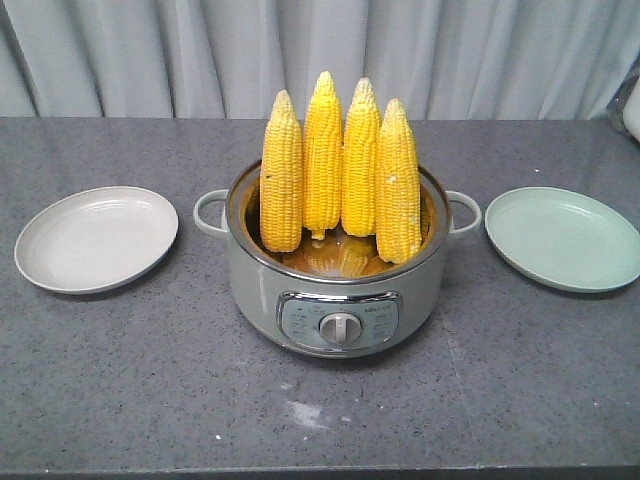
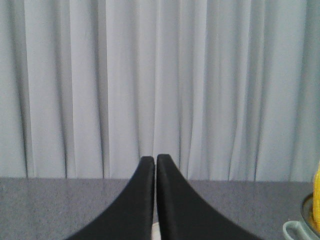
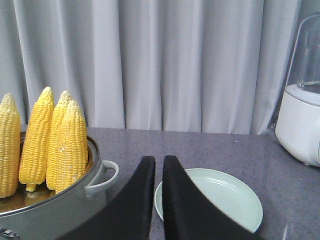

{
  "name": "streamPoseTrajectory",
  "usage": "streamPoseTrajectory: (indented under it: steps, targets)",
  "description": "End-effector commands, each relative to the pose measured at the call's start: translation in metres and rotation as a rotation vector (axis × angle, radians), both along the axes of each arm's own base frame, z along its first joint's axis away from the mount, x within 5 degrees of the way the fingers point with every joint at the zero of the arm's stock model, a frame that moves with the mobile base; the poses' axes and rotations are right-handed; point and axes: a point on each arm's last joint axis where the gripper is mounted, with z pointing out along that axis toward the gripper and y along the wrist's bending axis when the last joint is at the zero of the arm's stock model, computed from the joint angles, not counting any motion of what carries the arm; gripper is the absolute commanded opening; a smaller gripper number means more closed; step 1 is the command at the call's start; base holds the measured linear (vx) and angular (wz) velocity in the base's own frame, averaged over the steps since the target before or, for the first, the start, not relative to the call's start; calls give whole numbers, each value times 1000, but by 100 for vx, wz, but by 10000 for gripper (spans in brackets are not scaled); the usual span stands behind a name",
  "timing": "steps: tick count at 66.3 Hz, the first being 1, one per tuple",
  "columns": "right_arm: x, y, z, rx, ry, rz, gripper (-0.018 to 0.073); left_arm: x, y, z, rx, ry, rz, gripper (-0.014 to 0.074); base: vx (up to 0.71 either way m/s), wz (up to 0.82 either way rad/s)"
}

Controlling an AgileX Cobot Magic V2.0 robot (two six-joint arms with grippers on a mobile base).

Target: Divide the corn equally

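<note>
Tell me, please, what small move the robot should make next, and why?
Probably open the right gripper, now shut, and reach toward the rightmost cob. All four cobs stand in the pot; the left plate and right plate hold none; the left gripper is shut as well.

The corn (image 1: 340, 160) is showing bumpy, faintly waxy kernels. The pot (image 1: 335, 290) is wearing a smooth, satin, pale grey-green coat. Its rim (image 1: 262, 262) is gleaming like polished metal, and its dial (image 1: 341, 327) is looking like brushed metal. The white plate (image 1: 96, 240) and the green plate (image 1: 563, 238) are looking smooth, with a soft sheen. The worktop (image 1: 150, 380) is presenting as speckled grey stone, matt and fine-grained. The curtain (image 1: 150, 50) is hanging as matt grey cloth. The left claw (image 2: 155, 165) and right claw (image 3: 159, 165) are appearing as smooth, matt black plastic. The blender (image 3: 300, 130) is showing a glossy white plastic base under a clear jar.
</note>
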Motion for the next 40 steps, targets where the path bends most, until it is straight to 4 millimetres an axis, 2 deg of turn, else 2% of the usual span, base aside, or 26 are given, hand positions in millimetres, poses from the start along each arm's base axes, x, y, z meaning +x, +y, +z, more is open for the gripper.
streamPoseTrajectory:
  steps: [1,8,19,40]
  targets:
    - [18,0,23,-23,1,-8,36,17,0,22,-3,35,-6,-6,0,0]
    - [39,1,25,-60,92,-15,36,40,2,24,-9,148,-1,-6,0,0]
    - [66,3,7,-55,226,-8,36,66,3,11,-18,288,2,-6,0,0]
    - [98,5,-19,-67,394,-4,36,98,4,-12,-31,442,2,-2,0,0]
